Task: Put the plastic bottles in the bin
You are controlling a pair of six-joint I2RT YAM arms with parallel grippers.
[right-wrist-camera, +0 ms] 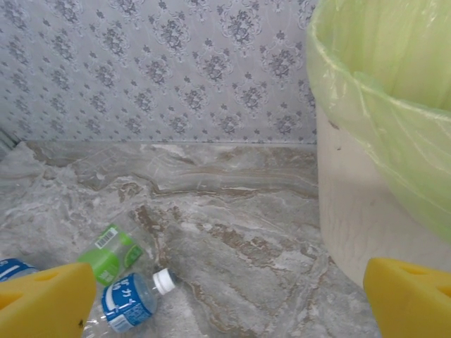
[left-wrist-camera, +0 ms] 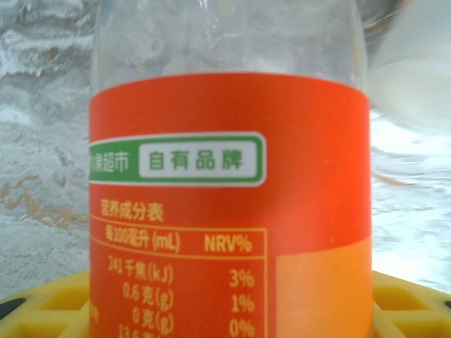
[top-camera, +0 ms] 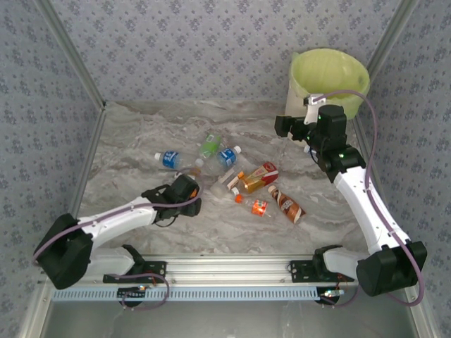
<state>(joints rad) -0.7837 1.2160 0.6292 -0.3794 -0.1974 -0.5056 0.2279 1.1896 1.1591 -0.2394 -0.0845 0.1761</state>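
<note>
Top external: plastic bottles (top-camera: 257, 176) lie scattered mid-table, and the bin (top-camera: 292, 91) stands in the far right corner, near my right gripper (top-camera: 291, 128). Left wrist: my left gripper (left-wrist-camera: 229, 310) clamps an orange-labelled bottle (left-wrist-camera: 229, 141). Right wrist: my fingers (right-wrist-camera: 42, 303) are spread wide and empty, with the bin just to their right.

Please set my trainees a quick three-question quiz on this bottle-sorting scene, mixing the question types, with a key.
1. True or false: the right hand is gripping a bottle.
2. Where does the bin stand on the table? A: near left corner. B: far right corner. C: centre.
3. Fill in: the bottle between the left hand's fingers has a label that is mainly ____.

Key: 1 false, it is open with nothing between its fingers; 2 B; 3 orange.
</note>
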